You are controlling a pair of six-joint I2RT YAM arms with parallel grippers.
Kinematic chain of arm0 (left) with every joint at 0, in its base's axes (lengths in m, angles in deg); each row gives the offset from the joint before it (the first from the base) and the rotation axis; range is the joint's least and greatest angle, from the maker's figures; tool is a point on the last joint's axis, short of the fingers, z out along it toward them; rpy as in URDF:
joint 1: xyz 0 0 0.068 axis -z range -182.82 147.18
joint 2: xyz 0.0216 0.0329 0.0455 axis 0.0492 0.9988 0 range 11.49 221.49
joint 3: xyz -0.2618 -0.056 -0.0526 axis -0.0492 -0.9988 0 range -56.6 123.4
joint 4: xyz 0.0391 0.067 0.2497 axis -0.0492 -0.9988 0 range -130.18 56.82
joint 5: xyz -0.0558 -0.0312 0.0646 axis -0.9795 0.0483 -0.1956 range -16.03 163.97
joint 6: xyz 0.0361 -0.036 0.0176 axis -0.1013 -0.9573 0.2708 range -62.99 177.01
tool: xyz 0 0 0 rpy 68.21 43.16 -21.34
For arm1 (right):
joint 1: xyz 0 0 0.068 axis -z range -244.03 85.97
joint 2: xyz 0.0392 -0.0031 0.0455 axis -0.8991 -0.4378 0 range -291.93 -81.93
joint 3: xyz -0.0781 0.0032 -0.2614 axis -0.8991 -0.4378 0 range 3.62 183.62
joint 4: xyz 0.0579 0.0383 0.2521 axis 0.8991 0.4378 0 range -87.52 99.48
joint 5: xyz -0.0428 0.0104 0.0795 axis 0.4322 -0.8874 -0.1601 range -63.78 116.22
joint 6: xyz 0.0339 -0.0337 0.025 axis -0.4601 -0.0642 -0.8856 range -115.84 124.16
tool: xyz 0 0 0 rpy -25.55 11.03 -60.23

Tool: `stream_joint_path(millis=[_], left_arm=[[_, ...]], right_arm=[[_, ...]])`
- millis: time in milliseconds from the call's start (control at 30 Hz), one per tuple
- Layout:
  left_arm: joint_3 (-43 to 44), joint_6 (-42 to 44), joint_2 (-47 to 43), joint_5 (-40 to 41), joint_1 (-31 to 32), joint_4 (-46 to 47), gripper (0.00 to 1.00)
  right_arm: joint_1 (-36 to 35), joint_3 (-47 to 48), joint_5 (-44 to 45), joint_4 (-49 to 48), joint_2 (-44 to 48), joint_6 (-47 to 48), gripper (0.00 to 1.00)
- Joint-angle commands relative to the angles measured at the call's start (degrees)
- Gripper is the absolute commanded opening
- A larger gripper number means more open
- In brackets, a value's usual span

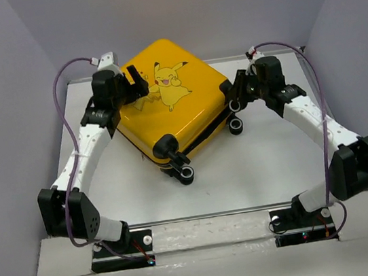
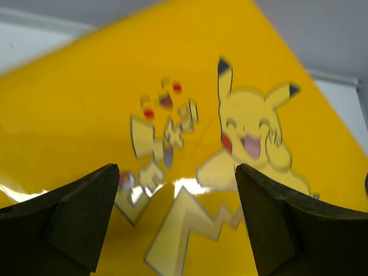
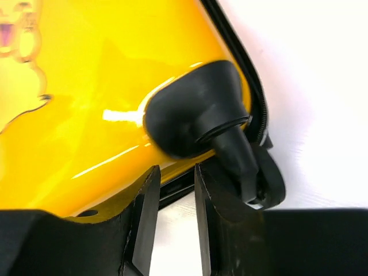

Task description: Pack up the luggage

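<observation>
The luggage is a bright-yellow hard-shell suitcase with a Pikachu print. It lies flat and closed on the white table, print side up. My left gripper is open and empty, just above the case's far left corner. In the left wrist view its jaws stand wide apart over the printed lid. My right gripper is at the case's right corner. In the right wrist view its jaws stand a narrow gap apart at the black zip seam, with nothing between them, beside a black wheel.
Two more black wheels stick out from the case's near edge. Grey walls close in the table on the left, right and back. The arm bases stand at the near edge.
</observation>
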State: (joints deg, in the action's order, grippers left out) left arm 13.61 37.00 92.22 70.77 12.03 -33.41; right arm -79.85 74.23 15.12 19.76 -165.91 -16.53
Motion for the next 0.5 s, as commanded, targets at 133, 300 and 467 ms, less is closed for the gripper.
stream_joint_path(millis=[133,300,467], left_arm=[[36.4,5.0,20.4,6.5,-9.2,-22.8,0.94],[50.2,5.2,35.0,0.9,-14.0,-24.9,0.94],[68.6,4.7,50.6,-5.9,-17.5,-27.3,0.94]], right_arm=[[-6.8,-8.0,-7.1,-4.5,9.1,-0.2,0.38],[-9.6,-9.2,-6.6,-4.6,8.2,1.1,0.32],[-10.8,-10.7,-6.3,-6.6,5.4,0.5,0.26]])
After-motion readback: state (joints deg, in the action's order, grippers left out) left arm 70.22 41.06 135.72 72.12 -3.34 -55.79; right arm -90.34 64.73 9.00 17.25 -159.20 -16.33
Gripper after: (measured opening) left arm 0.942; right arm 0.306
